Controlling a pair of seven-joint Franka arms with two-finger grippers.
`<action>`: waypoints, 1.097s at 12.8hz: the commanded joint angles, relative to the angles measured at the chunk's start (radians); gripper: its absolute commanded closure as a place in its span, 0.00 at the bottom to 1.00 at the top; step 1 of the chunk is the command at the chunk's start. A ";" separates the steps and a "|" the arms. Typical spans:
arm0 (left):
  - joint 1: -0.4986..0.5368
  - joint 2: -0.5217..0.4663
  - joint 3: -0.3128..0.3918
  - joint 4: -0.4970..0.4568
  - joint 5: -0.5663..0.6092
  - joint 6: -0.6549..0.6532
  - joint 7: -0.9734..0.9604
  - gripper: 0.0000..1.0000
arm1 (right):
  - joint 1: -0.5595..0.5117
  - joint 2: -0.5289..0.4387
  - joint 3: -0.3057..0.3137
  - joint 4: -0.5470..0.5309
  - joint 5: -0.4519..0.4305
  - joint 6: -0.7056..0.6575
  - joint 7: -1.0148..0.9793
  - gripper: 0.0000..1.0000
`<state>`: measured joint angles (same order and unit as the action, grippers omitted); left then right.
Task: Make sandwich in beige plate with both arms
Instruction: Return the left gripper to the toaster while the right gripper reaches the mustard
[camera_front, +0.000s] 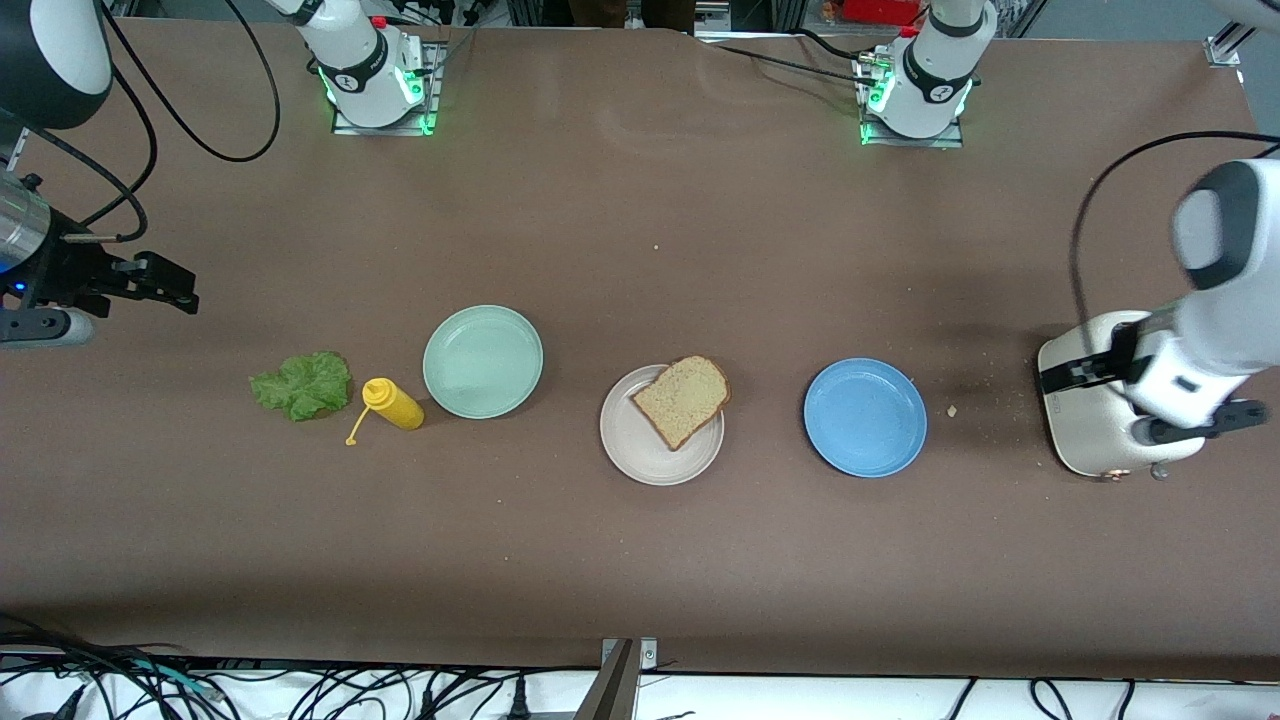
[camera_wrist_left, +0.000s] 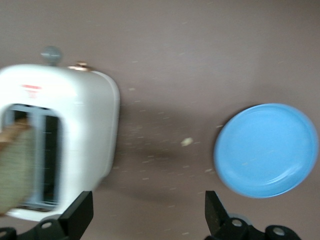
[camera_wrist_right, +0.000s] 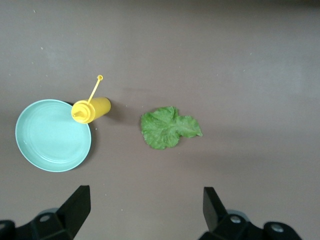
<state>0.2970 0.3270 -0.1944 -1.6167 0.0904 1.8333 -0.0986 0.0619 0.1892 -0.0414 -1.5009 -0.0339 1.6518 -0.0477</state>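
Beige plate (camera_front: 661, 440) nearest camera, mid-surface, one bread slice (camera_front: 682, 399) on it. Going along from right-arm end: my right gripper (camera_front: 165, 283) up over bare surface, jaws spread, empty; lettuce (camera_front: 301, 384); yellow bottle (camera_front: 393, 404); mint plate (camera_front: 483, 361); blue plate (camera_front: 865, 417); toaster (camera_front: 1088, 410), my left gripper (camera_front: 1205, 423) over it, jaws spread, empty.

Three plates (camera_front: 483, 361), two bread slices (camera_front: 681, 399), lettuce leaf (camera_front: 302, 384), mustard bottle (camera_front: 394, 404), toaster (camera_front: 1090, 410)
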 joint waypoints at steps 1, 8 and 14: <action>0.130 -0.016 -0.019 -0.006 0.072 -0.028 0.192 0.01 | -0.008 0.081 -0.002 0.018 0.012 0.000 -0.012 0.00; 0.251 0.053 -0.025 -0.006 0.088 -0.020 0.336 0.10 | -0.036 0.213 -0.005 -0.106 0.014 0.332 -0.139 0.00; 0.254 0.081 -0.020 -0.009 0.038 -0.005 0.327 0.72 | -0.063 0.207 -0.005 -0.418 0.014 0.686 -0.139 0.00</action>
<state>0.5467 0.4133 -0.2180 -1.6272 0.1407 1.8273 0.2317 0.0147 0.4354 -0.0496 -1.8324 -0.0332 2.2831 -0.1673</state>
